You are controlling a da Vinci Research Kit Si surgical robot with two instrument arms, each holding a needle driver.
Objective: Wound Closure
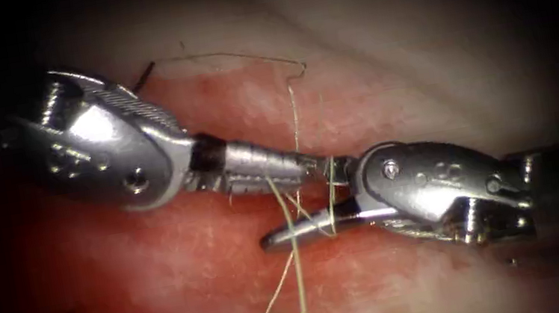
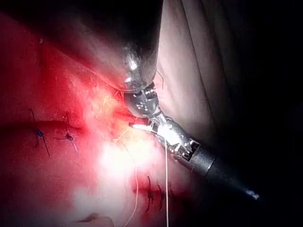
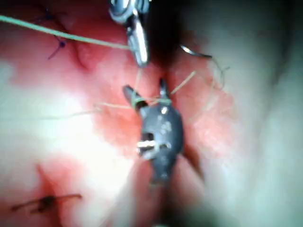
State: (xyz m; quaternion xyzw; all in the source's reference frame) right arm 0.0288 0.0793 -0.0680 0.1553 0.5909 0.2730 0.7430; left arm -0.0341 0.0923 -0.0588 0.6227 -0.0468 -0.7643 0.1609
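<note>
Over the red cut in the tissue (image 1: 163, 274) the two tools meet tip to tip. My left tool (image 1: 307, 165) comes in from the upper left, jaws shut on the pale thread (image 1: 296, 267). In the right wrist view the left tool's tip (image 3: 138, 49) holds a taut strand (image 3: 57, 32). My right tool (image 1: 302, 202) enters from the right with jaws open; thread is looped around them (image 3: 145, 89) and nothing is gripped. A small curved metal piece, apparently the needle (image 3: 193, 51), lies free on the tissue beyond the tools, held by neither.
Loose thread (image 1: 232, 54) trails over the pale tissue above the tools. Dark finished stitches (image 2: 156, 194) and blue ones (image 2: 40, 135) sit along the closed parts of the cut. The tissue near the left tool is red.
</note>
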